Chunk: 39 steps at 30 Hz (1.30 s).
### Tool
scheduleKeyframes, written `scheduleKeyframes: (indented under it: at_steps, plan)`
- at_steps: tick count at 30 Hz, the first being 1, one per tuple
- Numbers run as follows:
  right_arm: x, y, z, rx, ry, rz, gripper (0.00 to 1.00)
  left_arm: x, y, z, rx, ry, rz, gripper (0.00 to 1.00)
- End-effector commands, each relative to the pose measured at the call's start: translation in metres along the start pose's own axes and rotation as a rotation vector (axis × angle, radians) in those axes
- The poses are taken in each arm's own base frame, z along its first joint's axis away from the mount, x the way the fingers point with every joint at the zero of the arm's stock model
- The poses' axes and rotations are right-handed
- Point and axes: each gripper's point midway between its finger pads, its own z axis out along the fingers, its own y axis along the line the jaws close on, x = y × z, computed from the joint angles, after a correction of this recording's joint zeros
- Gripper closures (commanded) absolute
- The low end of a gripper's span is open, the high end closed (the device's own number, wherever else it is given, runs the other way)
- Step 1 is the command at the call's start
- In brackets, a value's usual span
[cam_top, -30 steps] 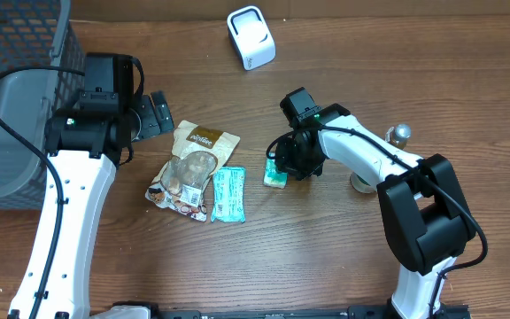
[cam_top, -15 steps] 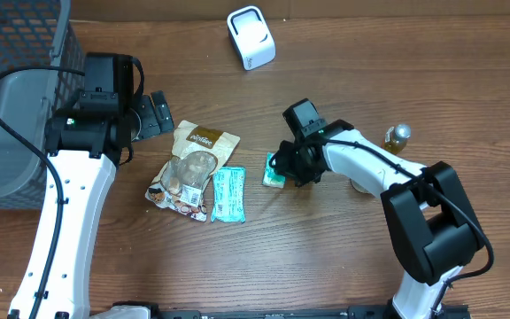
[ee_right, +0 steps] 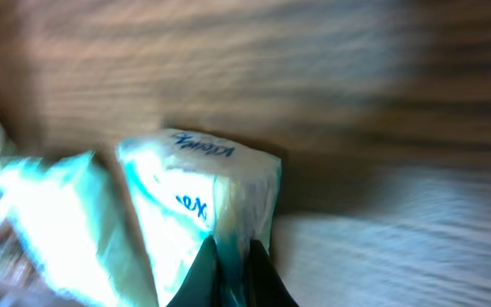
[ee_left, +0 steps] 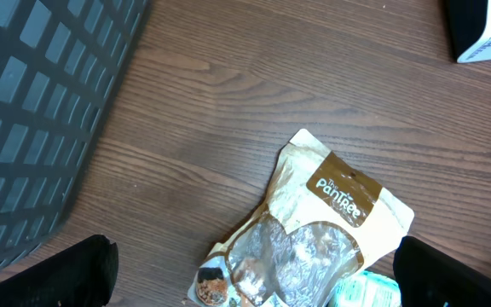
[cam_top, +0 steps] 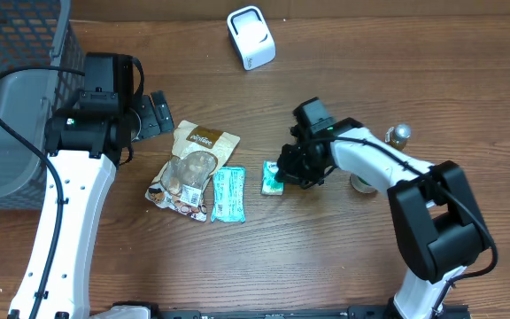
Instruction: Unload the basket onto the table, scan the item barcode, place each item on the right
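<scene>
A small green-and-white tissue pack (cam_top: 273,178) lies on the wooden table just right of the centre. My right gripper (cam_top: 289,170) is down at its right edge. In the right wrist view the dark fingertips (ee_right: 205,275) are pinched together on the pack's (ee_right: 196,194) thin wrapper edge, so the right gripper (ee_right: 233,275) is shut on it. The white barcode scanner (cam_top: 251,37) stands at the back, far from the pack. My left gripper (cam_top: 153,115) hovers open beside the basket, its gripper (ee_left: 254,286) wide over a snack pouch (ee_left: 318,234) and holding nothing.
A brown snack pouch (cam_top: 193,164) and a teal packet (cam_top: 228,193) lie left of the tissue pack. A dark mesh basket (cam_top: 16,97) fills the left edge. A small capped bottle (cam_top: 400,135) stands behind my right arm.
My right gripper has closed onto the tissue pack's edge, and the gripper has shifted slightly back toward me. The left arm has not moved.
</scene>
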Motion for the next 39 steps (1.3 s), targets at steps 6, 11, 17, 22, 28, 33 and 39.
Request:
scheduleKeyframes:
  at_steps: [6,11,17,22,28,33,39]
  plan:
    - [0.057,0.1,-0.118,-0.89,0.143,-0.497,0.96,-0.004,-0.001,-0.004,0.008,-0.016,-0.002,0.0]
    - [0.07,0.098,-0.128,-0.954,0.128,-0.571,0.96,-0.004,-0.001,-0.004,0.008,-0.016,-0.002,0.0]
    - [0.095,0.101,-0.151,-1.091,0.075,-0.65,0.96,-0.004,-0.001,-0.004,0.008,-0.016,-0.002,0.0]
    - [0.105,0.098,-0.16,-1.102,0.039,-0.677,0.96,-0.004,-0.001,-0.004,0.008,-0.016,-0.002,0.0]
    - [0.119,0.099,-0.166,-1.103,0.033,-0.696,0.96,-0.004,-0.001,-0.004,0.008,-0.016,-0.002,0.0]
    - [0.125,0.101,-0.166,-1.103,0.055,-0.692,0.96,-0.004,-0.001,-0.004,0.008,-0.016,-0.002,0.0]
    - [0.128,0.103,-0.165,-1.106,0.07,-0.689,0.96,-0.004,-0.001,-0.004,0.008,-0.016,-0.002,0.0]
